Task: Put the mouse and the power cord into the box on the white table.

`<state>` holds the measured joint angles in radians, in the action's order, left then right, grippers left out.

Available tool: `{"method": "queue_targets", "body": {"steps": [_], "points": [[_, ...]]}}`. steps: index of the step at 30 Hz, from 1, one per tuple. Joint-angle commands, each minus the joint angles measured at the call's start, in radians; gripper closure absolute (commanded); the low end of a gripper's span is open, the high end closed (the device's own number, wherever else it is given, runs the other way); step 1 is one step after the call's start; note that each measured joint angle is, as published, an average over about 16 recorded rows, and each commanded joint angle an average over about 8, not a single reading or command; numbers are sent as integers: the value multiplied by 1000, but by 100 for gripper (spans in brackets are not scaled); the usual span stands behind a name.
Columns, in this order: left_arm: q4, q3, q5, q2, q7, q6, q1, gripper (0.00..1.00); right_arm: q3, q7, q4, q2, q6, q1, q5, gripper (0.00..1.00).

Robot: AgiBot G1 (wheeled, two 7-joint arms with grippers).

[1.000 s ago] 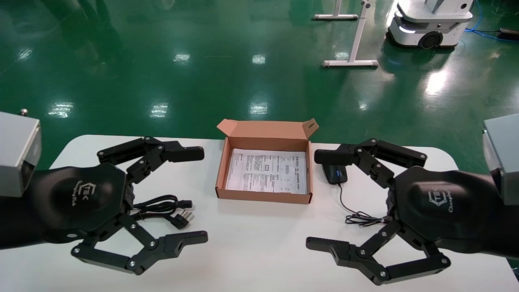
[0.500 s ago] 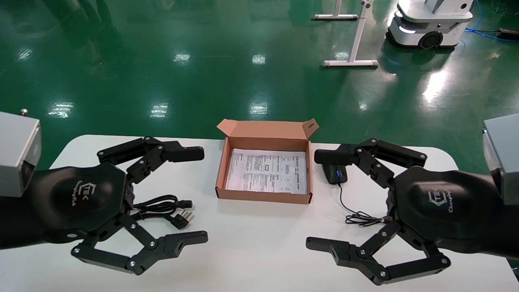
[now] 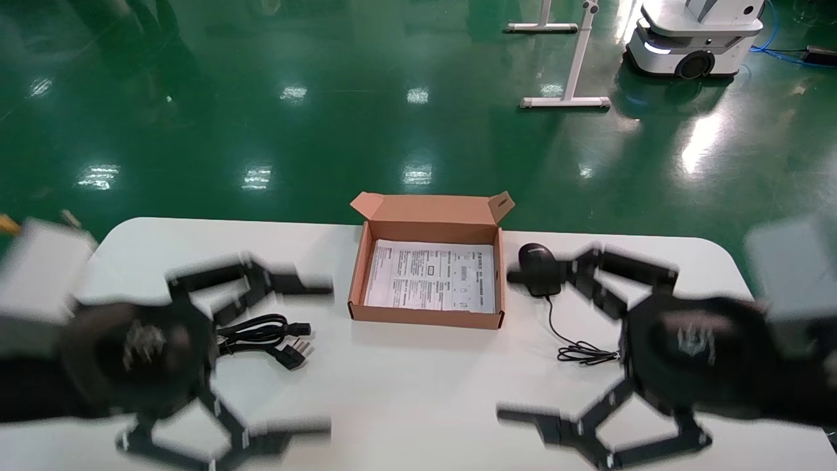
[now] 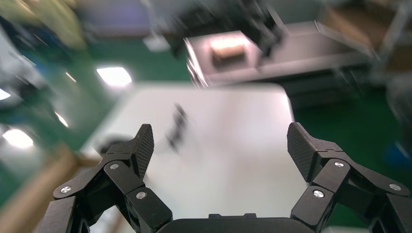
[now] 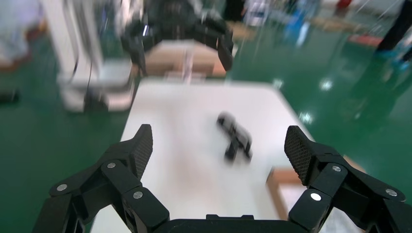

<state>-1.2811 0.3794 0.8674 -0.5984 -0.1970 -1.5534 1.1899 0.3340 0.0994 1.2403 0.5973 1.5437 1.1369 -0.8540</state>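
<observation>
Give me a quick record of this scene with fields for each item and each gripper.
box: open, middle of the white table, only a printed sheet inside
mouse: on the table, right of box
power cord: coiled on the table, left of box
left gripper: open, empty, above the table near the cord
right gripper: open, empty, near the mouse

I see a shiny green floor [image 3: 261,118] all around, with bright spots of light [image 3: 417,95] shining on it. Far back, I see the white metal legs of a stand [image 3: 567,72] on the floor. Next to it sits a white machine on wheels [image 3: 693,36] with a black wheel. A blue cable [image 3: 775,49] lies on the floor beside that machine.
</observation>
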Motion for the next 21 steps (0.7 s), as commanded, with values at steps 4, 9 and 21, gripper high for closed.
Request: {"method": "queue_targets", "body": {"steps": [4,9,21], "points": [[12,107,141,5,4,-35,128,0,62,-107,-59,-17,40,76,-130,0],[83,257,335,-27,82,-39,287,0,146,-268,-184,-16,32,182,-295,0],[566,584,661,-227,398,-27,538,0,332,-585,-550,123,11,381,-637,0]]}}
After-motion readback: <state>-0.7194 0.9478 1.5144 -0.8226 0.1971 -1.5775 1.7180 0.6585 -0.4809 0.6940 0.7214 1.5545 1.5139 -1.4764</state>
